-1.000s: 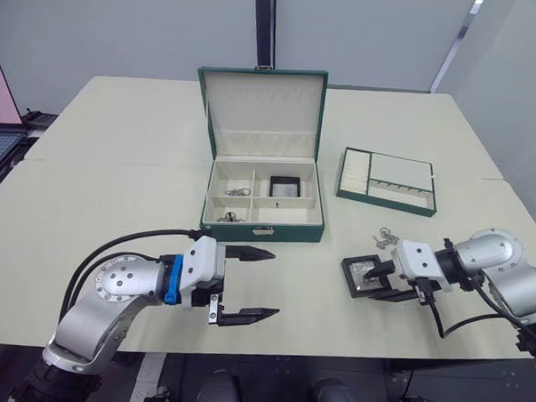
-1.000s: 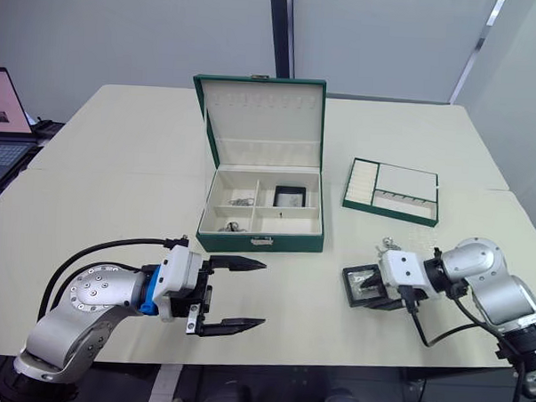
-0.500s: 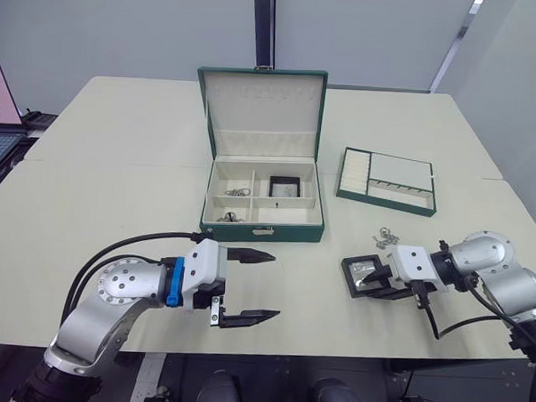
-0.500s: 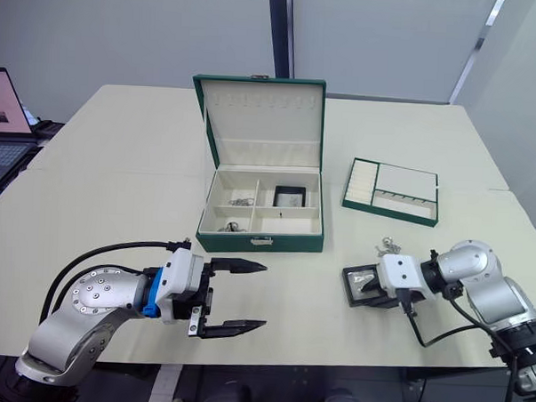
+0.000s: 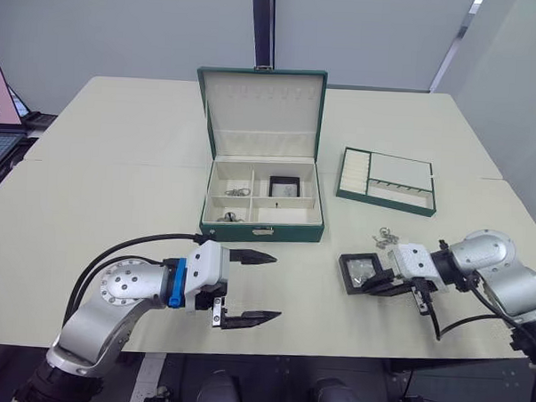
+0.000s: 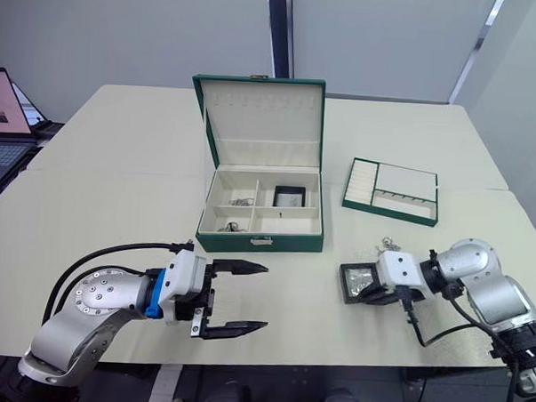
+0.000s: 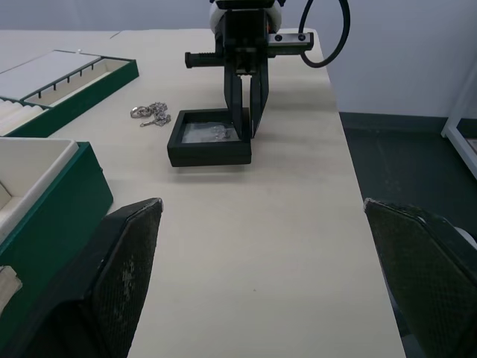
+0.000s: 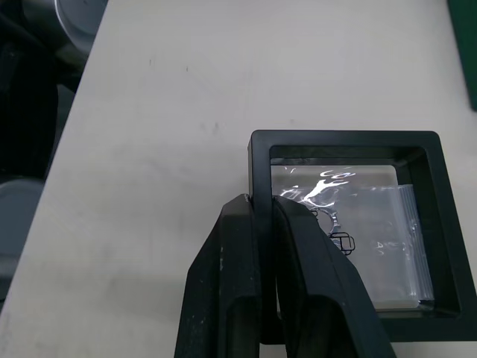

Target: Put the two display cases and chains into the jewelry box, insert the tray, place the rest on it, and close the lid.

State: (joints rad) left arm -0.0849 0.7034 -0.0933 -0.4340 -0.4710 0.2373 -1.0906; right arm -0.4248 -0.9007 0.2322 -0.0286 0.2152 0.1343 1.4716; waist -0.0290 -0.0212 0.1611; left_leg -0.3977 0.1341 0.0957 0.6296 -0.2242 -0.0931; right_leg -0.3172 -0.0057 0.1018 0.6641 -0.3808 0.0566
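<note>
At the near edge of the pale bench (image 5: 108,194), the left pincer (image 5: 249,287) hangs just above the surface with its two black fingers spread wide and nothing between them, pointing toward the robot's right. Level with it on the right side, the right pincer (image 5: 377,281) has its fingers pressed close together over one edge of a display case (image 5: 359,272), one finger outside the black frame and the other over the clear window; the right wrist view shows the frame edge caught between them and silver jewelry on the pale insert beneath the window. The case is held just off the bench.

Just beyond the held case, a small loose cluster of silver jewelry (image 5: 386,237) lies on the bare bench, near the case but apart from it.

Farther back at centre stands the jewelry box (image 5: 263,227), dark green, its lid (image 5: 262,112) raised upright to show the cream lining. The second display case (image 5: 287,187) lies in the box's rear right compartment. Silver chains (image 5: 237,192) lie in the rear left compartment, and another silver piece (image 5: 227,217) in the front left one.

To the right of the box, and well apart from it, the shallow green tray (image 5: 387,180) lies flat on the bench with its ribbed section toward the box. An open laptop (image 5: 3,109) shows at the far left, off the bench.
</note>
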